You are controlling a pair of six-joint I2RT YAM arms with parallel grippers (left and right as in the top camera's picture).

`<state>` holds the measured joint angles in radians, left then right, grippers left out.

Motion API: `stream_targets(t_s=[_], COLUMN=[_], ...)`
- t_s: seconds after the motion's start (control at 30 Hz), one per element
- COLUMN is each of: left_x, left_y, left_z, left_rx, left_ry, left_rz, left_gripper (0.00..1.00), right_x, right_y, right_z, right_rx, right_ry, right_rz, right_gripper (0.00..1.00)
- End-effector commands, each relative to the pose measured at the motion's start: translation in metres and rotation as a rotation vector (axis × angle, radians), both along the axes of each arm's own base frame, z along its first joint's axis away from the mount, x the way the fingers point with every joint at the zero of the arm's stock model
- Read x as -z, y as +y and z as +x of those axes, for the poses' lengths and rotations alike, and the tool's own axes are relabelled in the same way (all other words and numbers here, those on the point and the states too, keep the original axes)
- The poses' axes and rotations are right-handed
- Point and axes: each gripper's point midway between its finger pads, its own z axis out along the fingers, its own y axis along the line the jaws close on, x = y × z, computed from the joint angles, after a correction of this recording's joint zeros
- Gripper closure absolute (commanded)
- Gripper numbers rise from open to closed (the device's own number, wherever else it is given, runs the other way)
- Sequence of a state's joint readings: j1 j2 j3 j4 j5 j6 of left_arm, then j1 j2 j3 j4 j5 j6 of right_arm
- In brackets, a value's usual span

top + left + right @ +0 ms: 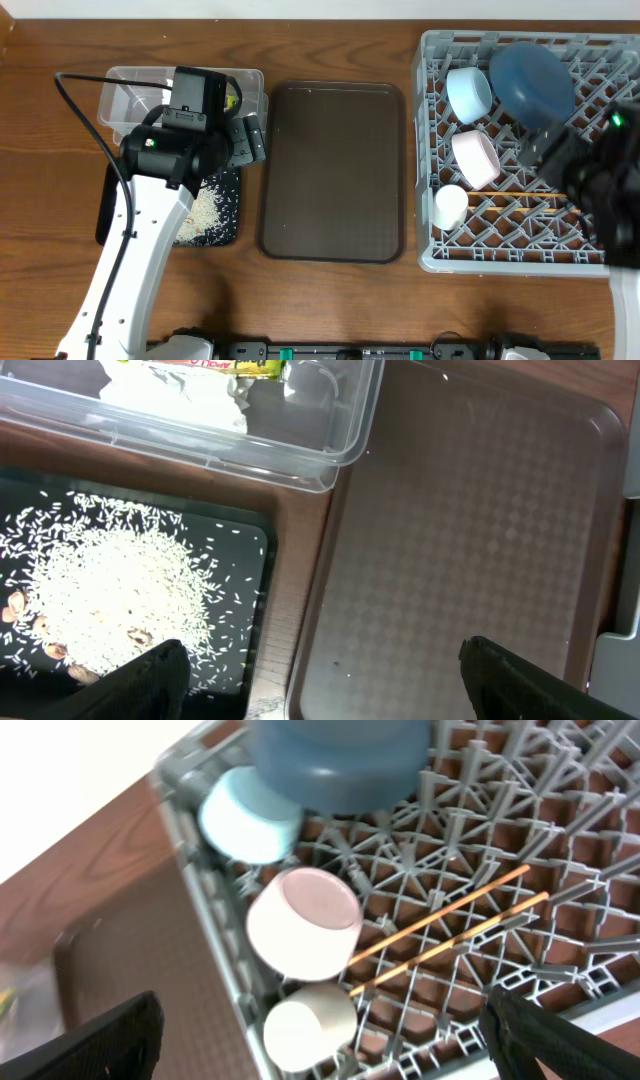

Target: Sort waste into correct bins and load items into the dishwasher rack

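starting on your left: two tubs, one behind the other. the clear tub (pixel 252 76) at the back holds one crumpled tissue (pixel 190 402) and one snack wrapper (pixel 205 365). the black tub (pixel 104 215) in front of it has one spread-out pile of rice (pixel 110 585) with a few brownish bits mixed in along the near edge. your left gripper (pixel 340 682) hangs above the spot where the black tub sits beside the brown tray, fingers spread wide, nothing between them.

middle of the table: one brown tray (pixel 333 170), flat.

on your right is the one grey rack (pixel 426 150), and everything in it counts to six pieces. one dark blue bowl (pixel 532 82) leans at the far side. just left of it is one light blue bowl (pixel 468 93) tipped on its side. one white bowl (pixel 476 158) sits below that, also tipped, and one small white cup (pixel 451 205) is nearest the front. two chopsticks (pixel 440 920) lie side by side across the lattice, just right of the white bowl and cup.

your right gripper (pixel 325 1045) hovers over the rack with its fingers wide apart, gripping nothing.
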<state>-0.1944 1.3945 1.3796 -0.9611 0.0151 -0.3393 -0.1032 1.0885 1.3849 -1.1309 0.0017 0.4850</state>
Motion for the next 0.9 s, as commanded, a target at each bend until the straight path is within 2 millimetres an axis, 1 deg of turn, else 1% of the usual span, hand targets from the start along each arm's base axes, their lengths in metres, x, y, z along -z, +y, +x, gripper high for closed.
stream_targets(t_s=[0.0, 0.13, 0.2, 0.3, 0.4, 0.43, 0.53, 0.6, 0.63, 0.7, 0.77, 0.8, 0.87], left_x=[-0.001, 0.000, 0.000, -0.001, 0.000, 0.000, 0.000, 0.000, -0.001, 0.000, 0.000, -0.001, -0.001], left_y=[0.004, 0.004, 0.004, 0.004, 0.004, 0.004, 0.004, 0.004, 0.004, 0.004, 0.004, 0.004, 0.004], left_z=[0.002, 0.002, 0.002, 0.002, 0.002, 0.002, 0.002, 0.002, 0.002, 0.002, 0.002, 0.002, 0.002], left_rx=[0.000, 0.000, 0.000, 0.000, 0.000, 0.000, 0.000, 0.000, 0.000, 0.000, 0.000, 0.000, 0.000], left_ry=[-0.004, -0.004, -0.004, -0.004, -0.004, -0.004, -0.004, -0.004, -0.004, -0.004, -0.004, -0.004, -0.004], left_rz=[0.020, 0.020, 0.020, 0.020, 0.020, 0.020, 0.020, 0.020, 0.020, 0.020, 0.020, 0.020, 0.020], left_gripper=[0.11, 0.11, 0.11, 0.11, 0.11, 0.11, 0.11, 0.11, 0.11, 0.11, 0.11, 0.11, 0.11], right_x=[-0.013, -0.010, -0.015, -0.021, -0.028, -0.030, -0.039, -0.039, -0.036, -0.022, 0.000, 0.008, 0.032], right_y=[0.015, 0.015, 0.007, 0.007, 0.009, 0.009, 0.010, 0.012, 0.013, 0.017, 0.023, 0.024, 0.026], right_z=[-0.017, -0.048, -0.056, -0.061, -0.062, -0.059, -0.043, -0.033, -0.031, -0.029, -0.030, -0.031, -0.033], right_rx=[-0.122, -0.118, -0.099, -0.132, -0.164, -0.164, -0.160, -0.161, -0.162, -0.170, -0.191, -0.193, -0.199], right_ry=[-0.033, 0.006, -0.009, -0.037, -0.079, -0.100, -0.229, -0.352, -0.386, -0.462, -0.528, -0.547, -0.583], right_rz=[-0.028, -0.033, -0.089, -0.133, -0.179, -0.183, -0.201, -0.213, -0.217, -0.222, -0.218, -0.219, -0.223], right_gripper=[0.01, 0.01, 0.01, 0.01, 0.01, 0.01, 0.01, 0.01, 0.01, 0.01, 0.01, 0.01, 0.01])
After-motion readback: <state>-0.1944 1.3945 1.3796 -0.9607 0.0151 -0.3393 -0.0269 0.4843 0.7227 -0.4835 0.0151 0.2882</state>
